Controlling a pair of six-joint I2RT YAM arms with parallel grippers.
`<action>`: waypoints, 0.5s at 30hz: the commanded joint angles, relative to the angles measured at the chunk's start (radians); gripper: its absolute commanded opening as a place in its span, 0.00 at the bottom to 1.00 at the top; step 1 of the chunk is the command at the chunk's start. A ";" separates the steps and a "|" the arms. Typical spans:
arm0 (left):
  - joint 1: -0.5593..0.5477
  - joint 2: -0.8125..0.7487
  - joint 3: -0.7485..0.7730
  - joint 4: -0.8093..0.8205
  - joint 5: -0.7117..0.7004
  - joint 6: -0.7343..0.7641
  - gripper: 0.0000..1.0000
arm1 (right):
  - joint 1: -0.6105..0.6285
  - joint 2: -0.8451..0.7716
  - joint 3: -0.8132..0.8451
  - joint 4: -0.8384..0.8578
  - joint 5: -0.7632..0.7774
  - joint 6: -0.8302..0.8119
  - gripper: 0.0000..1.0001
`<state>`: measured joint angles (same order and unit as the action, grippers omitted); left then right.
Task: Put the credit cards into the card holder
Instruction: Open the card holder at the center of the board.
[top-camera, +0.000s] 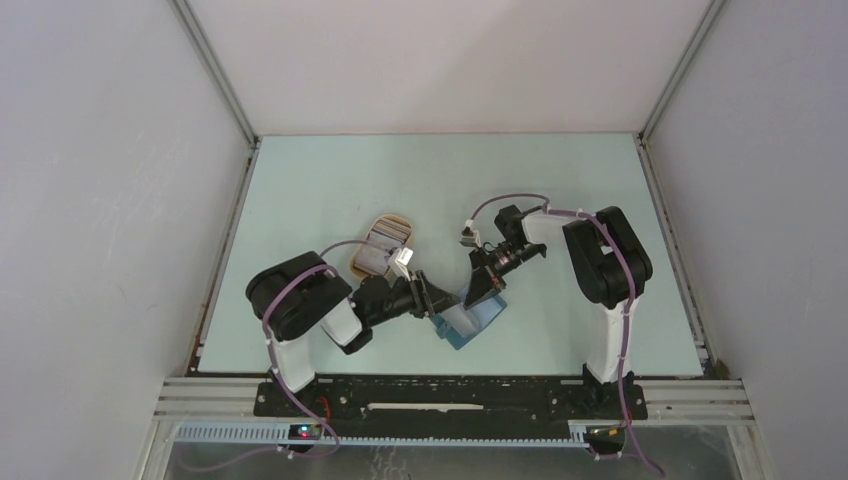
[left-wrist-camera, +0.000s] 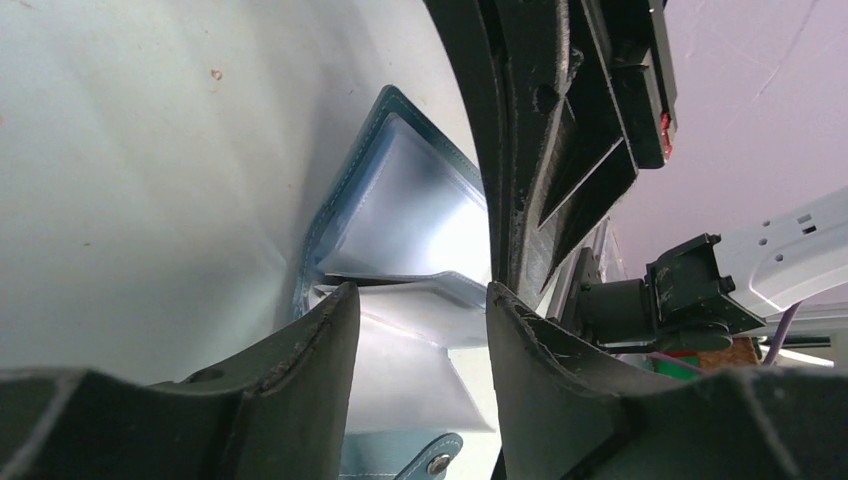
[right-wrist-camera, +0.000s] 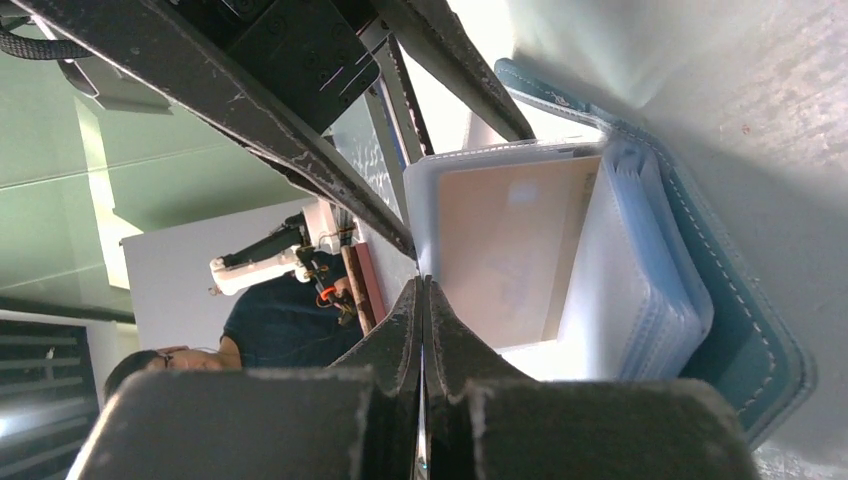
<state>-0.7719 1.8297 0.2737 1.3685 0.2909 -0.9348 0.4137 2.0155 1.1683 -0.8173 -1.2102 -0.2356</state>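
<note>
The teal-blue card holder (top-camera: 480, 322) lies open near the front middle of the table, its clear sleeves standing up. My left gripper (top-camera: 437, 300) is open. Its jaws straddle the pale sleeves (left-wrist-camera: 415, 300) without closing on them. My right gripper (top-camera: 483, 288) is shut on a thin pale sheet seen edge-on (right-wrist-camera: 422, 285), apparently a sleeve leaf of the holder (right-wrist-camera: 740, 330). A pinkish-tan credit card (right-wrist-camera: 500, 250) sits inside a clear sleeve just beyond the right fingertips. More credit cards (top-camera: 388, 232) lie in the tan tray.
The tan oval tray (top-camera: 362, 265) sits behind the left arm's wrist, left of centre. The two grippers are nearly touching over the holder. The snap strap (left-wrist-camera: 432, 462) of the holder lies below the left jaws. Grey walls enclose the table.
</note>
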 joint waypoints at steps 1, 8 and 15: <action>0.004 0.032 0.000 0.032 -0.024 -0.013 0.53 | -0.004 -0.001 0.028 0.017 0.000 0.022 0.00; 0.019 0.064 0.007 0.008 -0.028 -0.005 0.44 | -0.039 -0.007 0.023 0.030 0.034 0.034 0.00; 0.034 0.058 -0.020 0.009 -0.036 0.007 0.40 | -0.029 -0.055 0.022 0.062 0.258 0.041 0.00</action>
<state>-0.7563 1.8778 0.2749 1.4128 0.2928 -0.9607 0.3801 2.0109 1.1683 -0.7940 -1.1168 -0.1974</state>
